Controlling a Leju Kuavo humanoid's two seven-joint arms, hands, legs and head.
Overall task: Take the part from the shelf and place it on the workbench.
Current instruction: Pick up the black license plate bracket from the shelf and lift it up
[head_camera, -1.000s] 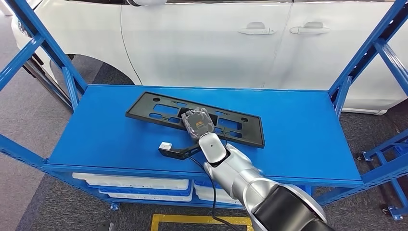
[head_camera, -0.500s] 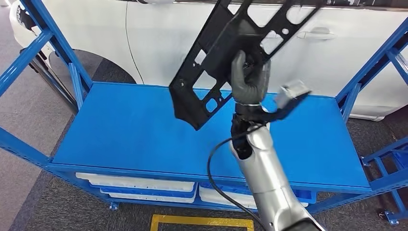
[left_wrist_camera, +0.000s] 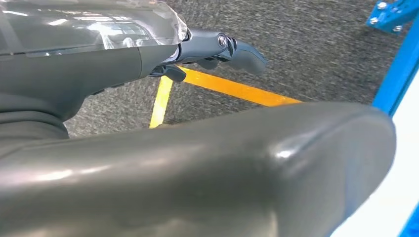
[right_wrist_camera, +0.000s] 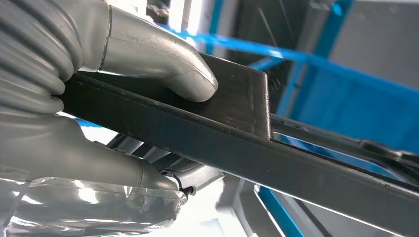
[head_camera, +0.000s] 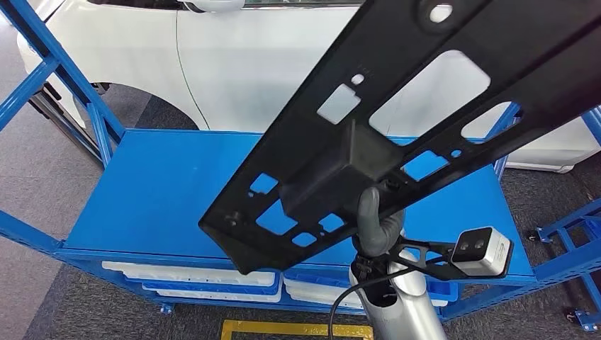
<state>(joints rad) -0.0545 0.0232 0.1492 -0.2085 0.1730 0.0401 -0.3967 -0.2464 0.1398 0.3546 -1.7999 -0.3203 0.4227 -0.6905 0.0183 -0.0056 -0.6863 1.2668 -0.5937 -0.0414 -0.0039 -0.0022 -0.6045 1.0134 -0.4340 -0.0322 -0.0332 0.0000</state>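
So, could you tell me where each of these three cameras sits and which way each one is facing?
Head view: high on the body, looking forward and down at the blue shelf and white car; the right hand holds the black part up close to the lens.
Left wrist view: behind the left hand, facing grey carpet and yellow floor tape.
Right wrist view: behind the right hand, thumb pressed on the part.
Shared: head and right wrist views both show the part and the shelf.
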